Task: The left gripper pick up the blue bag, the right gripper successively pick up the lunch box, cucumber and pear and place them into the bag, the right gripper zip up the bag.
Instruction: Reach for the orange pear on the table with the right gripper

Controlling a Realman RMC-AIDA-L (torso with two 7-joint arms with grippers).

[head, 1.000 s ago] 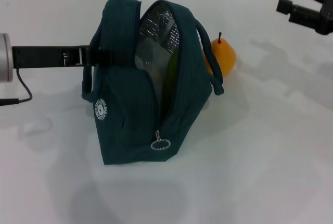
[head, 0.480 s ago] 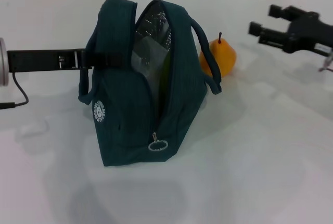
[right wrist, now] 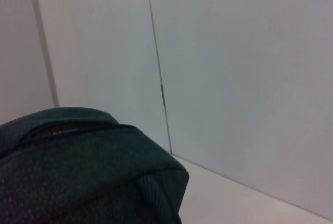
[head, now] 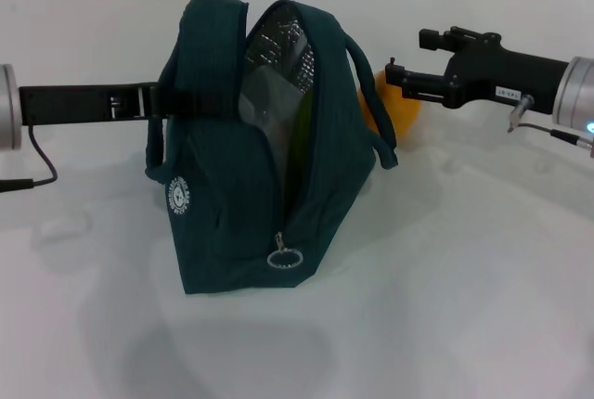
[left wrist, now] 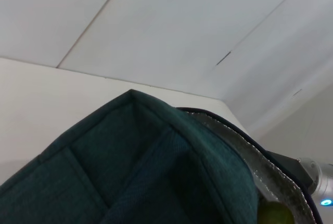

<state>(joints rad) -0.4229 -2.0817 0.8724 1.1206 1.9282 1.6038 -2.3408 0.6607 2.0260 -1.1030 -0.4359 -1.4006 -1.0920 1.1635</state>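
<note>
One open bag (head: pixel 251 167) holds something green.

bag (head: pixel 237 223) dark teal (silver lining) | pear (head: pixel 406 109) orange-yellow | table (head: pixel 483 269) white

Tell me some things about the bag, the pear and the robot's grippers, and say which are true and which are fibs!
1. The blue bag is zipped shut. False: its top gapes open and the silver lining shows.
2. The pear is on the table to the right of the bag. True.
3. The right gripper is right over the pear. True: it reaches in from the right, with its tips above the pear.
4. The left gripper is far from the bag. False: it is at the bag's left side, holding it.
5. The zipper pull ring hangs at the bag's near end. True.
</note>
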